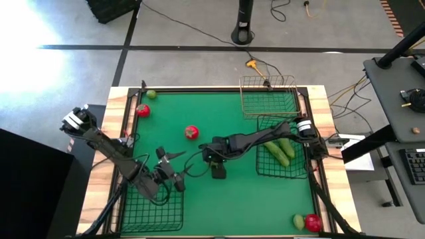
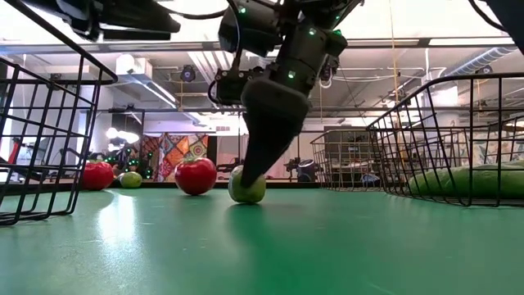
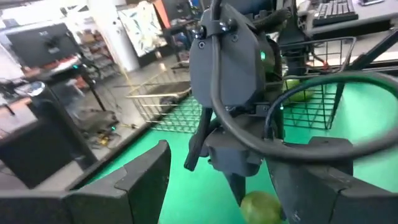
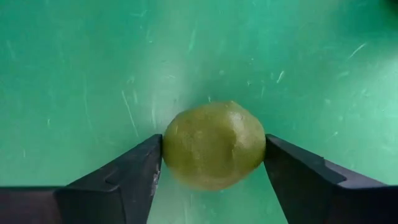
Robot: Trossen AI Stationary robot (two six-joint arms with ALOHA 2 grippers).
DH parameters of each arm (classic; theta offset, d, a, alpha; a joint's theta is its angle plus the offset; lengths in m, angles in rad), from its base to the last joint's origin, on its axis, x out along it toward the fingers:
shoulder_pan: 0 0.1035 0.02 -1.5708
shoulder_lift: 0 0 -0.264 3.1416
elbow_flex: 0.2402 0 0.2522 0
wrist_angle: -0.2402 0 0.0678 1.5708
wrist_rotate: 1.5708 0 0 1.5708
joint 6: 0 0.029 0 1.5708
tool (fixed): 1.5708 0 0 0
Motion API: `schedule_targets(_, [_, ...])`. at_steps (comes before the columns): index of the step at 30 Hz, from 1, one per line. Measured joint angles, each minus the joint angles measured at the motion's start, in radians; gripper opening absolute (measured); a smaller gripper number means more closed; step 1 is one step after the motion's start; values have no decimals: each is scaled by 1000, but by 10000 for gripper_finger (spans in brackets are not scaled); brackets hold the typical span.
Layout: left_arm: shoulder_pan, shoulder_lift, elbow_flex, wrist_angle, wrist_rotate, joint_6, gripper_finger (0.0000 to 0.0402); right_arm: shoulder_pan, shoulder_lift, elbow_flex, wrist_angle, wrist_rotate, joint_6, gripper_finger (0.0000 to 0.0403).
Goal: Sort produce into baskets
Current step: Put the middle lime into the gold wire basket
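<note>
A small round light-green fruit (image 4: 214,144) sits on the green table mat near its middle, and also shows in the low view (image 2: 247,187). My right gripper (image 1: 218,171) points down over it, shut on it. My left gripper (image 1: 169,174) is open and empty, just left of the right gripper, by the left black basket (image 1: 149,202). Two elongated green pieces (image 1: 279,149) lie in the right black basket (image 1: 265,169). A red piece (image 1: 191,132) lies loose on the mat at centre left. My right gripper pinches the light-green fruit between its two fingers, one on each opposite side (image 4: 166,149). The fingers come from above, pointing down. The fruit's underside rests on the mat (image 2: 246,201).
A copper wire basket (image 1: 267,96) stands at the far right. Another red piece (image 1: 143,110) and a green one (image 1: 151,94) lie at the far left. A green piece (image 1: 299,220) and a red piece (image 1: 313,222) lie at the near right corner.
</note>
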Motion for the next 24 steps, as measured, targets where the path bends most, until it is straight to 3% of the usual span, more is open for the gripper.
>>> schedule_targets(4, [-43, 0, 0, -2, -83, 44, 245, 0, 0, 0, 5, 9, 1, 238])
schedule_targets(9, [-114, -13, 0, -3, -277, 86, 245, 0, 0, -6, 13, 26, 2, 231])
schedule_targets(16, [-119, -44, -2, -20, -214, 137, 245, -6, 50, -14, 98, 30, 29, 245])
schedule_targets(24, [-80, -46, -28, -35, -286, 188, 245, -11, 32, -13, 84, 77, 65, 201])
